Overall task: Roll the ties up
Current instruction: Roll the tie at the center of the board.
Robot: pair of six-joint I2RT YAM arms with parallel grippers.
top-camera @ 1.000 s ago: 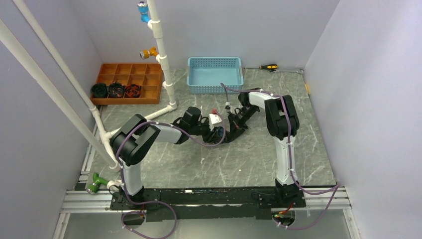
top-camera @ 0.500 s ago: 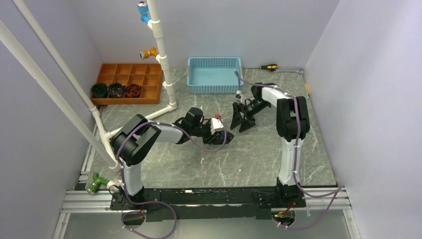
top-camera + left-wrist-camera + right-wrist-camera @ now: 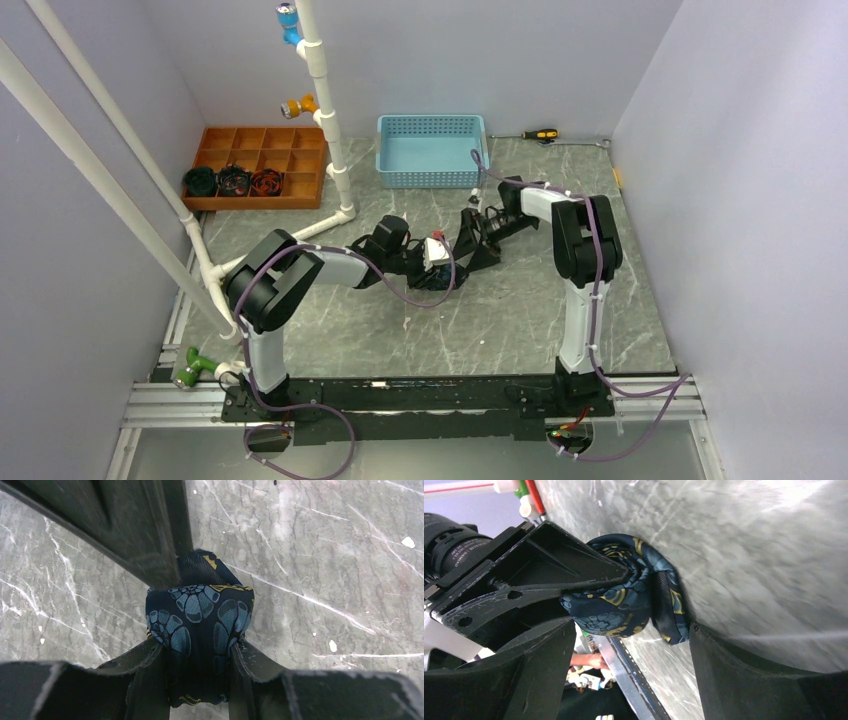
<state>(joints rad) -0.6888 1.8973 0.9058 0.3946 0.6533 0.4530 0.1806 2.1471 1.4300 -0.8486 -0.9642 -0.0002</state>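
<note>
The left gripper [image 3: 197, 649] squeezes a rolled dark navy cloth tie with blue and gold shapes [image 3: 200, 611] between its two fingers, close to the grey marble table [image 3: 330, 550]. The right gripper [image 3: 633, 630] is opened wide, with the tie between its fingers. Behind the right gripper sits a light blue plastic basket [image 3: 431, 180], its whole floor showing. Far to the left of the left gripper, a brown wooden tray with little boxes [image 3: 258, 203] holds three dark round rolls [image 3: 233, 181] in its near row.
</note>
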